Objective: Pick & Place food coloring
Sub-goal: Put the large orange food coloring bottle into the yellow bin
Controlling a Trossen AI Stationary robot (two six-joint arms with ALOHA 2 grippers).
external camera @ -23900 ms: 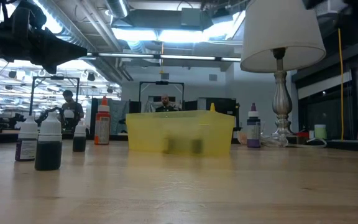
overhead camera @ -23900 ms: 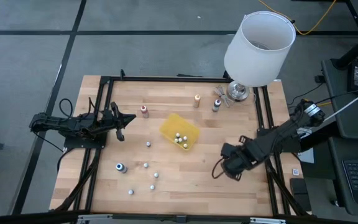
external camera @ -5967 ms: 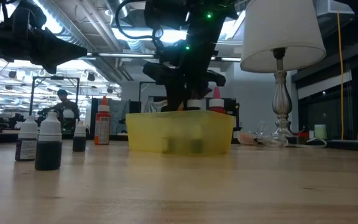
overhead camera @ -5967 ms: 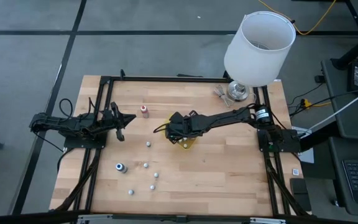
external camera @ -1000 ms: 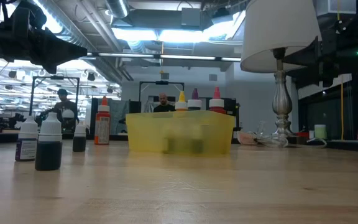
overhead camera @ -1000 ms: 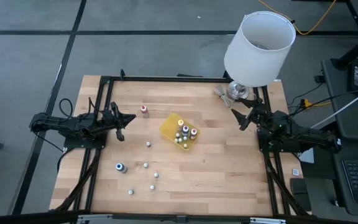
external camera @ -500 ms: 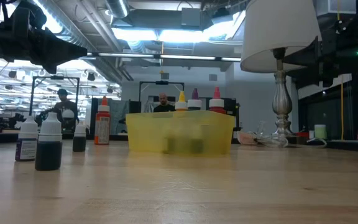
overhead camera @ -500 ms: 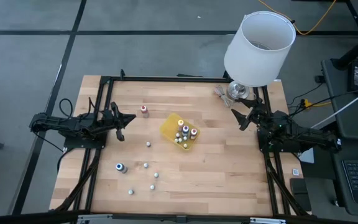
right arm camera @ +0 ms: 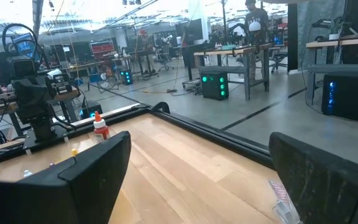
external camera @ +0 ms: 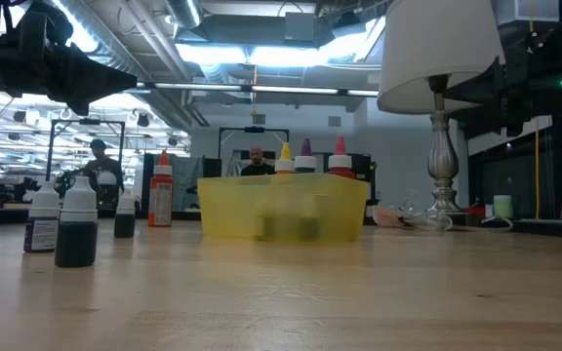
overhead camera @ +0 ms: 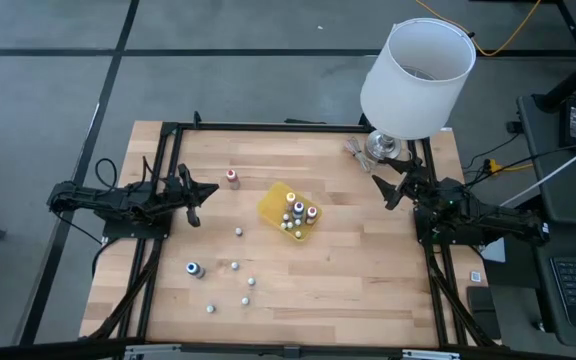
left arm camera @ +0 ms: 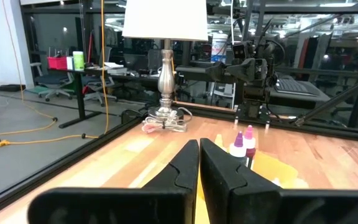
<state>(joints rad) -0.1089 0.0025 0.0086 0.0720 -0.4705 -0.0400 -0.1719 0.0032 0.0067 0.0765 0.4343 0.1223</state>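
The food coloring is tiny dropper bottles. Several stand upright in the yellow tray [overhead camera: 274,205] at mid-table, with their caps [external camera: 305,150] showing above its wall. A red-capped bottle [overhead camera: 232,178] stands left of the tray. Several more [overhead camera: 236,282] stand scattered toward the near left, and dark-filled ones [external camera: 76,230] show in the low view. My left gripper [overhead camera: 208,190] is shut, level, at the left edge, pointing at the tray [left arm camera: 272,168]. My right gripper [overhead camera: 380,192] is open at the right edge with nothing between its fingers [right arm camera: 95,171].
A tall lamp with a white shade [overhead camera: 415,75] stands at the far right corner on its metal base [overhead camera: 383,148], with a small bundled cord [overhead camera: 354,151] beside it. A black frame [overhead camera: 268,126] runs along the table's edges. Bare wood lies between the tray and the right arm.
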